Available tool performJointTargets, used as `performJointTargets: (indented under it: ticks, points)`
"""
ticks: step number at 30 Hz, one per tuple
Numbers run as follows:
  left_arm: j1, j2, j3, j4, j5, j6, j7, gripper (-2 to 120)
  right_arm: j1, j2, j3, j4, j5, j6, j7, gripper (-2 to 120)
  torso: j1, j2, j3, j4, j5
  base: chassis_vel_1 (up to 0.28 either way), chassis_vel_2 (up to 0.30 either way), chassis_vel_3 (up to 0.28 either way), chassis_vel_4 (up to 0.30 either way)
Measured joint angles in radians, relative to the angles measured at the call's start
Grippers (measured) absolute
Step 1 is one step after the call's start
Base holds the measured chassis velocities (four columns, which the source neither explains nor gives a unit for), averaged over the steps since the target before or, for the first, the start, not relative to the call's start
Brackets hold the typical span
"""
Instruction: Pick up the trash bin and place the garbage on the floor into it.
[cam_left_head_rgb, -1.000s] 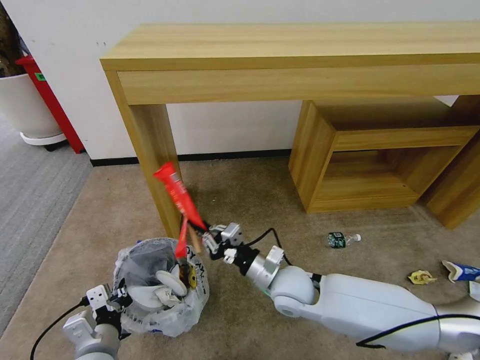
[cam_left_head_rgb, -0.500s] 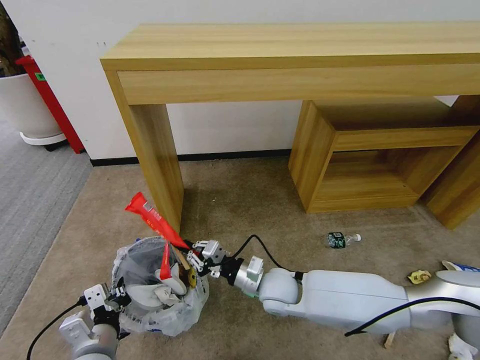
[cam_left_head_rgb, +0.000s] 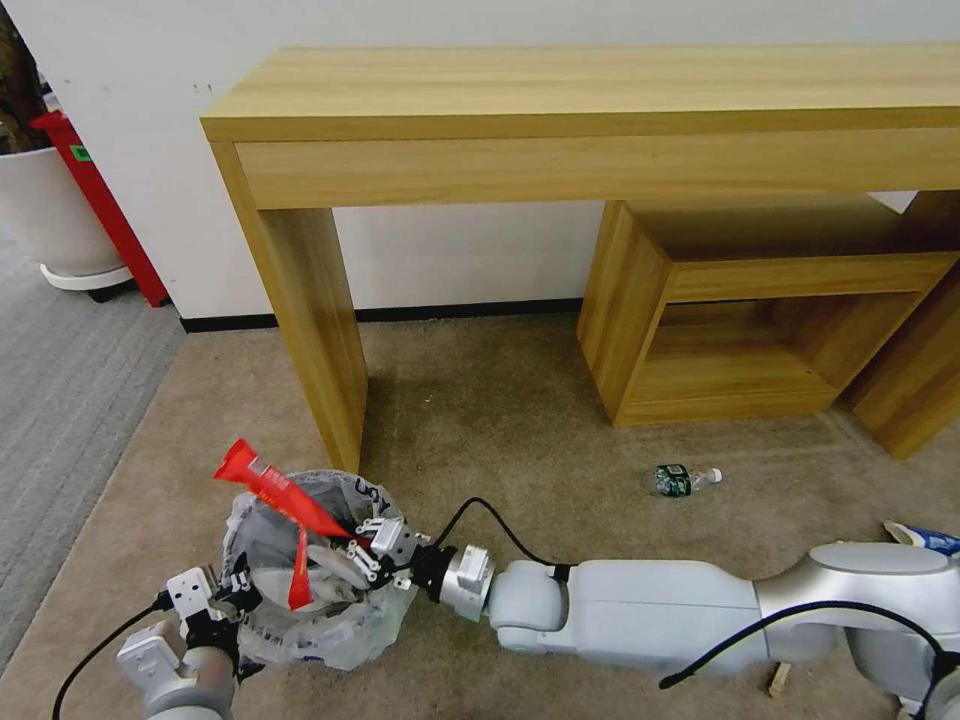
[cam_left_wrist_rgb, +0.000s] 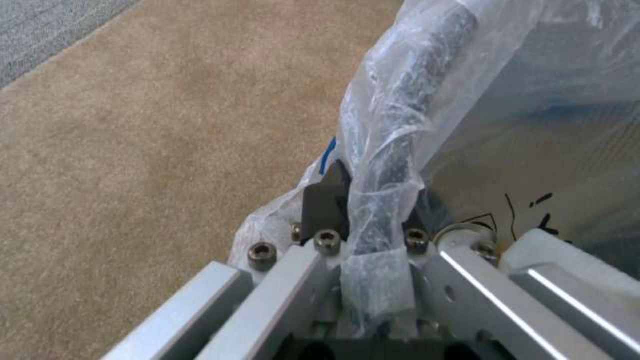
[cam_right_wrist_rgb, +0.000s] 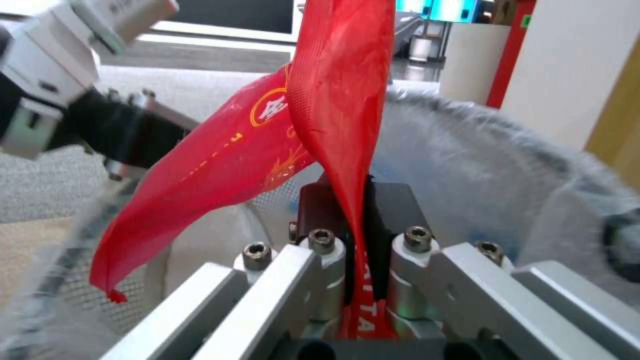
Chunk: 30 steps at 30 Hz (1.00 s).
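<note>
The trash bin (cam_left_head_rgb: 300, 610), lined with a crinkly whitish bag, stands low at the left on the beige floor (cam_left_head_rgb: 500, 400). My left gripper (cam_left_head_rgb: 235, 592) is shut on its bag-covered rim (cam_left_wrist_rgb: 393, 150), with one dark finger (cam_left_wrist_rgb: 325, 204) showing. My right gripper (cam_left_head_rgb: 368, 545) reaches over the bin's opening, shut on a long red wrapper (cam_left_head_rgb: 268, 488) that sticks up to the left; a strip of it hangs into the bin. The wrapper (cam_right_wrist_rgb: 333, 100) runs between the closed jaws. A white slipper (cam_left_head_rgb: 335, 562) lies inside. A green-labelled bottle (cam_left_head_rgb: 685, 480) lies on the floor.
A wooden desk leg (cam_left_head_rgb: 310, 330) stands just behind the bin. A low wooden shelf unit (cam_left_head_rgb: 760, 310) sits under the desk at right. A blue-white wrapper (cam_left_head_rgb: 925, 540) and wooden stick (cam_left_head_rgb: 778, 680) lie far right. Grey carpet (cam_left_head_rgb: 60, 400) and a white planter (cam_left_head_rgb: 45, 215) are left.
My right gripper has moved left and down with the red wrapper, from beside the desk leg to over the bin's opening. The wrapper now leans lower. The left gripper stays put.
</note>
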<state>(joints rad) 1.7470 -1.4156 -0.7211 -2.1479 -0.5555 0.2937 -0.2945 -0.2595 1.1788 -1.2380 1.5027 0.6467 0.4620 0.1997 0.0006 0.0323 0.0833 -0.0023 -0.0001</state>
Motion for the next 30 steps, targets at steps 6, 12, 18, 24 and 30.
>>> performJointTargets:
  ticks: [6, 12, 18, 24, 30]
  points:
    - [0.004, -0.001, 0.0, -0.007, -0.001, 0.0, 0.0, 0, -0.001, 0.038, -0.01, -0.047, -0.016, -0.001, 0.01, 8, 0.0, 0.0, 0.0, 0.0, 0.0, 0.0, 0.0, 0.0, 0.0]
    - [0.007, 0.001, -0.001, -0.01, -0.002, 0.0, 0.0, 0, -0.005, 0.047, -0.008, -0.075, -0.042, -0.014, 0.021, 32, 0.0, 0.0, 0.0, 0.0, 0.0, 0.0, 0.0, 0.0, 0.0]
    - [0.006, 0.002, 0.001, -0.009, -0.003, 0.0, 0.005, 0, -0.01, 0.039, 0.003, -0.079, -0.057, -0.017, 0.026, 51, 0.0, 0.0, 0.0, 0.0, 0.0001, 0.0, 0.0, 0.0, 0.0]
    - [0.004, 0.004, 0.004, -0.003, -0.006, 0.0, 0.007, 0, -0.021, 0.031, 0.021, -0.077, -0.073, -0.013, 0.028, 73, 0.0, 0.0, 0.0, -0.0001, 0.0001, 0.0, 0.0, 0.0, 0.0]
    - [0.004, 0.018, -0.007, 0.006, -0.013, 0.0, -0.002, 0, -0.035, -0.016, 0.077, -0.028, -0.044, -0.021, 0.04, 95, 0.0, 0.0, 0.0, 0.0, 0.0001, 0.0, 0.0, 0.0, 0.0]
